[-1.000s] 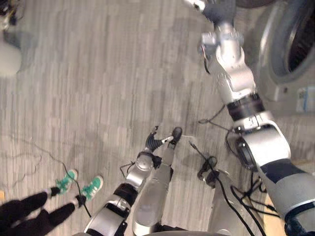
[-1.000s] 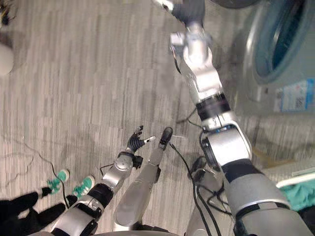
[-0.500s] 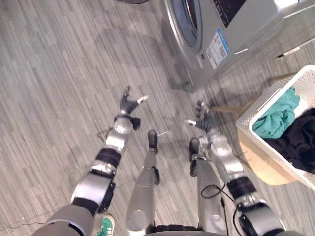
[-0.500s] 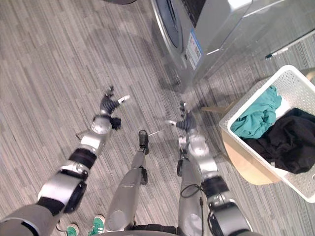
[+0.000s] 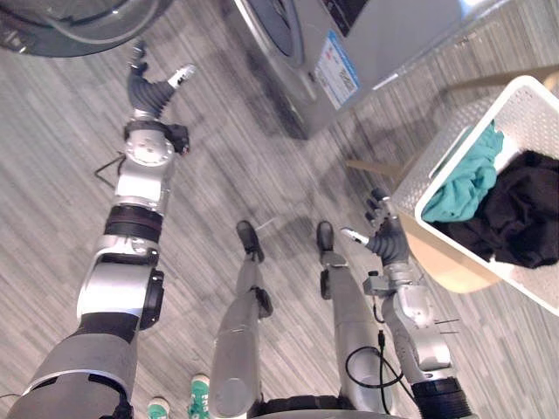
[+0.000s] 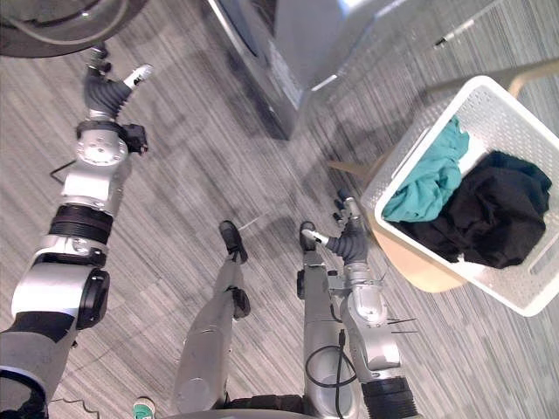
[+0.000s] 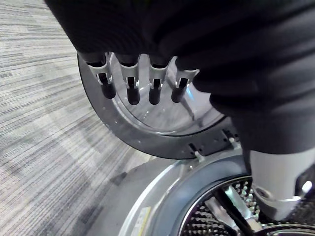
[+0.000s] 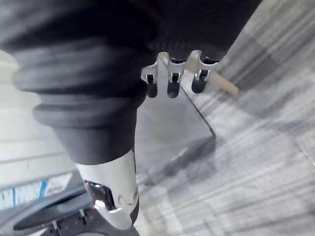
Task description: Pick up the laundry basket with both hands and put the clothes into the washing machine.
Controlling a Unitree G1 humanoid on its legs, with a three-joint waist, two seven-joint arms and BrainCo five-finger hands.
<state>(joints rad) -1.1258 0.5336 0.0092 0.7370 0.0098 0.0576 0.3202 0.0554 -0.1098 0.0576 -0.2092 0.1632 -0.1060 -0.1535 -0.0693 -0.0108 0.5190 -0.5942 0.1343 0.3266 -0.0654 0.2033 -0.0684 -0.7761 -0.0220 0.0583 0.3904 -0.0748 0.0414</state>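
Note:
A white lattice laundry basket (image 6: 517,124) stands on a wooden stool (image 5: 447,264) at the right. Inside it lie a teal garment (image 6: 424,183) and black clothes (image 6: 486,211). The grey washing machine (image 5: 301,61) stands at the top, its round door (image 7: 147,123) swung open beside the drum (image 7: 216,219). My left hand (image 5: 150,87) reaches out near the open door with fingers straight and empty. My right hand (image 5: 387,237) hangs low just left of the basket's wall, fingers relaxed and apart from it, holding nothing.
A person's teal shoes (image 5: 199,388) show at the bottom edge behind me. Grey striped floor (image 5: 227,166) spreads between the washing machine and the stool. The stool's wooden leg (image 5: 371,166) juts toward the machine.
The camera has swung from bare floor to the washer and basket. My left arm has stretched farther out toward the open door. My right hand now sits closer to the basket.

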